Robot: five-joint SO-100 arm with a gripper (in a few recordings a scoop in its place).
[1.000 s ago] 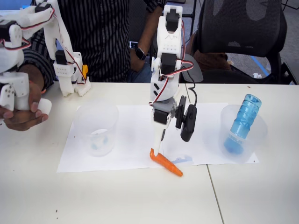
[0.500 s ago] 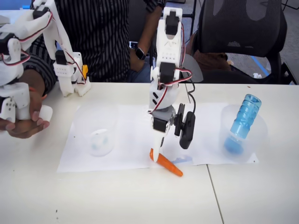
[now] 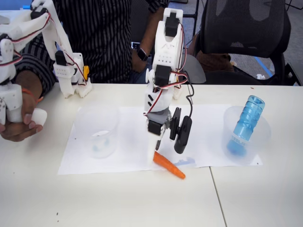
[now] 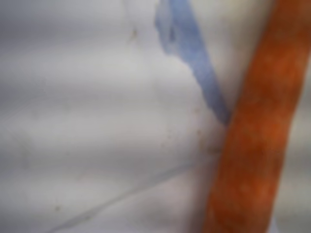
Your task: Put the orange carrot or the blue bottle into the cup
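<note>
Down low, gripper (image 3: 156, 152) pointing at the sheet of paper (image 3: 132, 137), tip just above the blunt end of the orange carrot (image 3: 168, 165); whether spread or pressed together, cannot tell. Carrot lying flat on the paper's near edge, beside a blue smear (image 4: 192, 58) in the wrist view. Left of the carrot, the cup (image 3: 98, 130), upright. Right of the carrot, the blue bottle (image 3: 246, 124), leaning inside another clear cup (image 3: 258, 142).

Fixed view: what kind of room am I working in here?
Probably an office or lab workspace: a black mesh office chair stands behind the white table, a person in a striped shirt sits at it, and white paper sheets mark the work area.
</note>
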